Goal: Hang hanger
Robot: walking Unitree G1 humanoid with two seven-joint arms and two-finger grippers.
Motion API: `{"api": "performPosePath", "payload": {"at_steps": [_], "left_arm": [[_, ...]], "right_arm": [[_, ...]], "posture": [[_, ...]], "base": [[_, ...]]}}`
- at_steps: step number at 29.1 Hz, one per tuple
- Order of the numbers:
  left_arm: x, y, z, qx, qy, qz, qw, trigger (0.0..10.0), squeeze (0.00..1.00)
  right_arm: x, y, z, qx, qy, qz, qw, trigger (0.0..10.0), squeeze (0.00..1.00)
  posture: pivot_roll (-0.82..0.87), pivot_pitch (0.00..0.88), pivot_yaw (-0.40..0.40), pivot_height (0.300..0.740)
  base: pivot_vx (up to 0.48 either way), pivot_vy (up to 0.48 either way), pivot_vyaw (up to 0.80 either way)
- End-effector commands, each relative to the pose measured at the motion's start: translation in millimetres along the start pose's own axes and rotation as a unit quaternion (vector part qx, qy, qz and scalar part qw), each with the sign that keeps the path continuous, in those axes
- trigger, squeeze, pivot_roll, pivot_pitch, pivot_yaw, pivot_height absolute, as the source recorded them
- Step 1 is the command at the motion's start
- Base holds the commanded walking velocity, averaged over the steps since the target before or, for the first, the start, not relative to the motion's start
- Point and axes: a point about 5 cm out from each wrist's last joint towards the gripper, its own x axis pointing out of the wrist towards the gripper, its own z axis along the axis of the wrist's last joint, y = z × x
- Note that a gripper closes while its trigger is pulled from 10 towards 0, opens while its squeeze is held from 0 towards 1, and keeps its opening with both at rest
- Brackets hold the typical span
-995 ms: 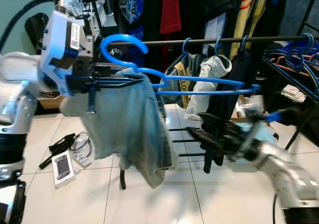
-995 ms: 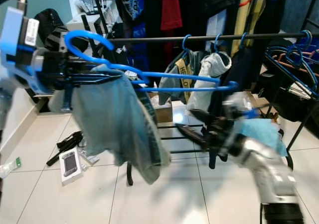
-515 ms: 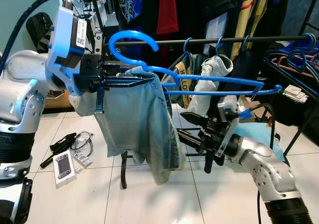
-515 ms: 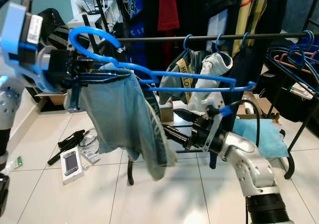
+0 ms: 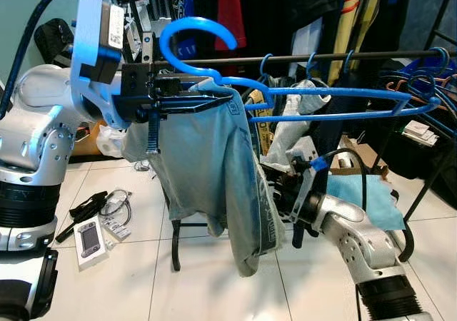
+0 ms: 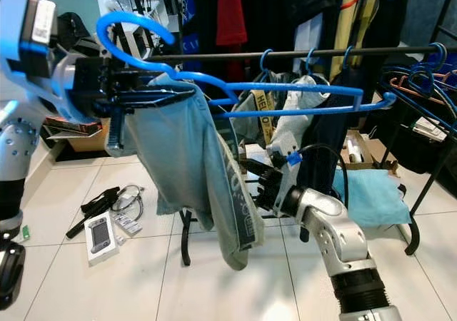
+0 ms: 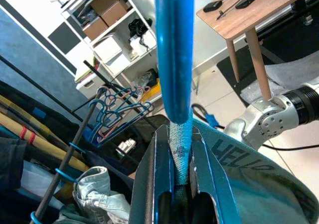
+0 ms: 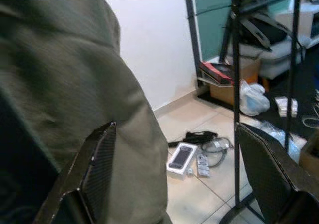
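Note:
A blue plastic hanger (image 5: pixel 321 93) carries a pale blue-grey garment (image 5: pixel 207 171) draped over its left shoulder. My left gripper (image 5: pixel 191 101) is shut on the hanger just below its hook (image 5: pixel 196 32); in the left wrist view the fingers (image 7: pixel 158 164) pinch cloth and the hanger (image 7: pixel 174 50) together. The hook sits level with and in front of the black clothes rail (image 5: pixel 335 55). My right gripper (image 5: pixel 277 187) is low, right beside the hanging garment, open, with its fingers (image 8: pixel 94 169) spread wide and the garment (image 8: pixel 60 94) against one of them.
Clothes on blue hangers (image 5: pixel 307 85) fill the rail. Spare blue hangers (image 5: pixel 421 78) pile up at the right. On the floor lie a boxed handheld console (image 5: pixel 91 239) and cables (image 5: pixel 107 207); a blue cloth (image 5: pixel 364 196) lies over the rack's low bars. The rack's black feet (image 5: pixel 175 253) stand on the white tiles.
My left arm has raised the hanger and garment higher, bringing the hook up to the rail. The right gripper has moved left, in close to the hanging garment.

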Motion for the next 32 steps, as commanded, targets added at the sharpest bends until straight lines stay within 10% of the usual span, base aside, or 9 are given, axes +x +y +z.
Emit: {"api": "performPosePath", "payload": {"at_steps": [1,15,32], "left_arm": [[1.8,1.6,2,0.007,-0.003,-0.002,1.0,0.5,0.0],[1.6,0.8,2,0.006,-0.002,-0.002,1.0,0.4,0.0],[9.7,-2.1,7,0.01,-0.021,-0.014,1.0,0.5,0.0]], "right_arm": [[0.2,3.9,3,0.0,-0.01,0.015,1.0,10.0,0.0],[-54.2,-4.8,25,0.013,-0.077,0.017,0.997,10.0,0.0],[-11.9,-5.5,22,-0.014,-0.056,0.012,0.998,10.0,0.0]], "posture": [[-0.06,0.0,0.073,0.74],[-0.07,0.0,0.076,0.74],[-0.06,0.0,0.068,0.74]], "base": [[0.0,0.0,0.0],[0.0,0.0,0.0],[0.0,0.0,0.0]]}}
